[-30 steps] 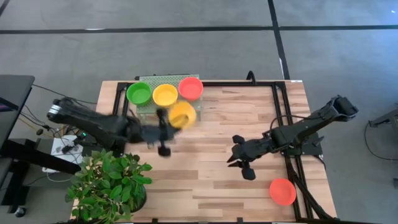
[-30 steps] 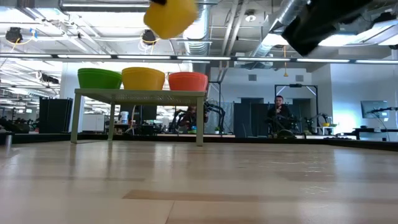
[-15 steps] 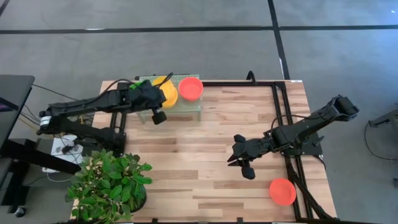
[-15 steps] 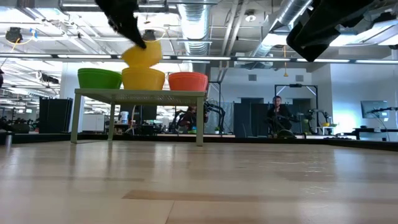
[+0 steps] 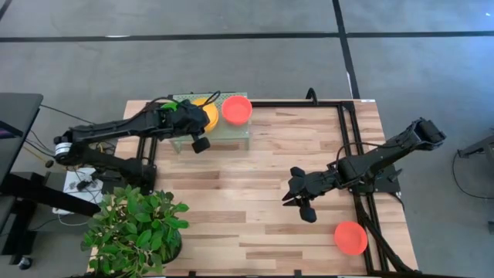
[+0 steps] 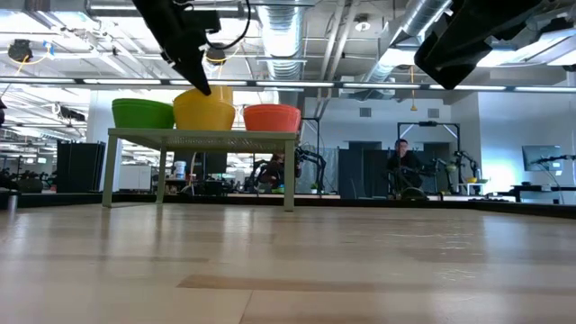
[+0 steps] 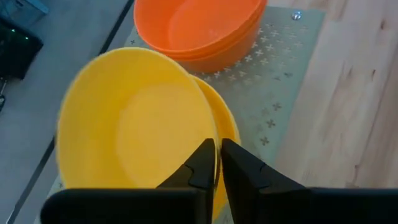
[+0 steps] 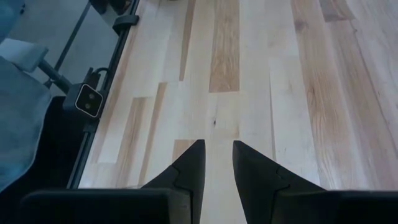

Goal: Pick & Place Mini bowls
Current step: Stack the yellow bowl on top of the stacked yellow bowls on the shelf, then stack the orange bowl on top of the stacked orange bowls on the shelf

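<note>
A pale green mesh rack [image 5: 231,133] stands at the table's far left. On it the low view shows a green bowl [image 6: 144,113], a yellow bowl [image 6: 205,110] and a red-orange bowl [image 6: 272,117]. My left gripper [image 7: 219,144] is over the rack, starting to open on a yellow bowl [image 7: 137,130] that lies tilted in a second yellow bowl [image 7: 231,127]. In the high view the left arm hides the green bowl. Another red-orange bowl [image 5: 350,238] rests on the table's near right. My right gripper [image 5: 305,202] hangs open above the bare table, right of middle. My left gripper straddles the upper yellow bowl's rim [image 7: 210,124], one finger [image 7: 202,165] inside the bowl and the other [image 7: 242,168] outside. It comes down slanting from the table's left. The bowl sits tilted in the yellow bowl beneath it on the rack.
A potted plant [image 5: 139,228] stands at the table's near left corner. A black frame rail [image 5: 347,154] runs along the right side. Bare wood lies between the rack and the right gripper. People and equipment show in the room behind the table.
My left gripper has carried the yellow bowl from above the table's middle to the far left, over the rack, and lowered it into the yellow bowl there. It has started to open at the rim. The right arm has kept still.
</note>
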`<action>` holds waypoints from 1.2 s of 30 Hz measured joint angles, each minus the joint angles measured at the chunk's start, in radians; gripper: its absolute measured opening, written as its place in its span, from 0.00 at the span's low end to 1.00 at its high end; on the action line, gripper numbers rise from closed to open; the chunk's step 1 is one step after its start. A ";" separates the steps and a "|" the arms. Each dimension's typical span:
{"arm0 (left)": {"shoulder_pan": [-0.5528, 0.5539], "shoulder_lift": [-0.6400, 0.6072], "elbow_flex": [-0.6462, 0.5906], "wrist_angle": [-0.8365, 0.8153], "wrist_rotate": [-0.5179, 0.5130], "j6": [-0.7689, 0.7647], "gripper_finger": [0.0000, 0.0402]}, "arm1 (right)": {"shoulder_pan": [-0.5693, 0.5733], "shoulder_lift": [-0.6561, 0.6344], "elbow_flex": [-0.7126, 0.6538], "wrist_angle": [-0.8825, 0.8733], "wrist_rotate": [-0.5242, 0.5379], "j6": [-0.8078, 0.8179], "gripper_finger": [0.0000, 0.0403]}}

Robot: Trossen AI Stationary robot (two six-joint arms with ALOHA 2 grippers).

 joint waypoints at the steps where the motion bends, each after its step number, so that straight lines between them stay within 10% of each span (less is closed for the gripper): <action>1: 0.001 0.004 0.000 -0.002 0.000 0.000 0.08 | 0.000 0.000 0.000 0.000 0.000 0.000 0.19; 22: -0.197 -0.030 0.000 0.198 -0.082 0.091 0.26 | 0.003 0.000 0.073 -0.006 -0.052 0.127 0.19; 36: -0.342 -0.031 0.000 0.214 -0.081 -0.013 0.26 | 0.317 0.000 0.074 -0.438 -0.052 1.181 0.19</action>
